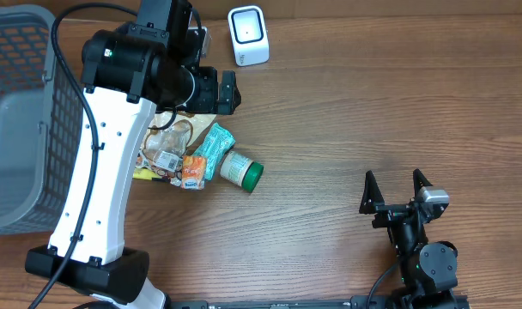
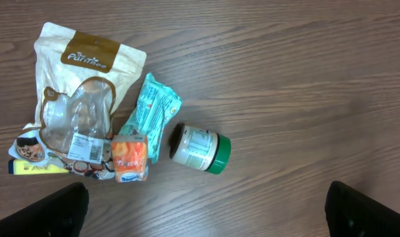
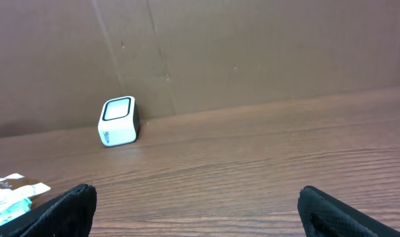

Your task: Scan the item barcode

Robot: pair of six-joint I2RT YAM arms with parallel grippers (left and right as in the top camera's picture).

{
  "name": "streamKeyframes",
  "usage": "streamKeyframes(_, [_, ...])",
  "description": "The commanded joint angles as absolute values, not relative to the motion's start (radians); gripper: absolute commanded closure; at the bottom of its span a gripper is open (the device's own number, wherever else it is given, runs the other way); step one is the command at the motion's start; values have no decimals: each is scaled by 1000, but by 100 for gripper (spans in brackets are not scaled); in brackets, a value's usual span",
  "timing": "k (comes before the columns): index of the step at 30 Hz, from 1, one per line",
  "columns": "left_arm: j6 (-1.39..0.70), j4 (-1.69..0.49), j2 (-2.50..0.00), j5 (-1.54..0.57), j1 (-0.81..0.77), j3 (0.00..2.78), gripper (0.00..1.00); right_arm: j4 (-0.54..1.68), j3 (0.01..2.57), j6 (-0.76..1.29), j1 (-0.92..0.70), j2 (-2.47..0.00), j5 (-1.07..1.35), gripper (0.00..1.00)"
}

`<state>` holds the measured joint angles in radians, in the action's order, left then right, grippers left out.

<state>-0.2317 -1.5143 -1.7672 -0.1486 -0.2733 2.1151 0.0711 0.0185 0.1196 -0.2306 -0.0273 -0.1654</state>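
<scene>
**Both grippers open and empty; no item picked up for scanning yet**

My left gripper (image 2: 210, 212) hangs above the table with its jaws spread wide and nothing between them. Only two dark fingertips show, at the lower corners of its wrist view. My right gripper (image 1: 393, 184) stands near the table's near right corner. Its jaws are equally wide and empty, and it faces the far edge.

Below the left jaws, toward the left side of the table, lies a small pile of goods. A jar (image 2: 200, 148) with a green lid lies on its side at the pile's right, just beside a teal packet (image 2: 154, 112). An orange packet (image 2: 129, 158) touches the teal one. Furthest left is a cream pouch (image 2: 81, 85) with a clear window and a white sticker (image 2: 85, 146) that looks like a barcode label.

I judge the task to be at its first step, choosing and grasping an item. The next move calls for lowering my left jaws onto one piece. The jar lies freest, though it may roll. The item then goes to the white scanner (image 1: 248, 34) at the far edge, with its code turned toward the scanner's window.

The table (image 1: 373, 103) is brown wood grain. A grey mesh basket (image 1: 21, 129) sits at its left edge. A plain brown wall (image 3: 252, 52) rises behind the far edge.
</scene>
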Motion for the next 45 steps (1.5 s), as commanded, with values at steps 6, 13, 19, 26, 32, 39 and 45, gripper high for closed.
streamKeyframes(6, [-217, -1507, -1762, -209, -276, 2110, 0, 66, 8, 124, -230, -25, -179, 0])
streamKeyframes(13, [-333, -1599, -1762, 41, -219, 2110, 0, 65, 8, 124, -230, -25, -179, 0])
streamKeyframes(19, [-322, -1633, -1762, 150, -89, 2110, 0, 65, 8, 124, -230, -25, -179, 0])
streamKeyframes(26, [-246, -1604, -1768, 156, 33, 2109, 0, 65, 8, 124, -230, -25, -179, 0])
streamKeyframes(32, [-204, -1605, -1792, 156, 87, 2107, 0, 66, 8, 124, -230, -25, -179, 0])
streamKeyframes(39, [-151, -1604, -1857, 152, 108, 2105, 1, 65, 8, 124, -230, -25, -179, 0])
streamKeyframes(45, [-95, -1592, -1888, 157, 156, 2104, 0, 66, 8, 124, -230, -25, -179, 0])
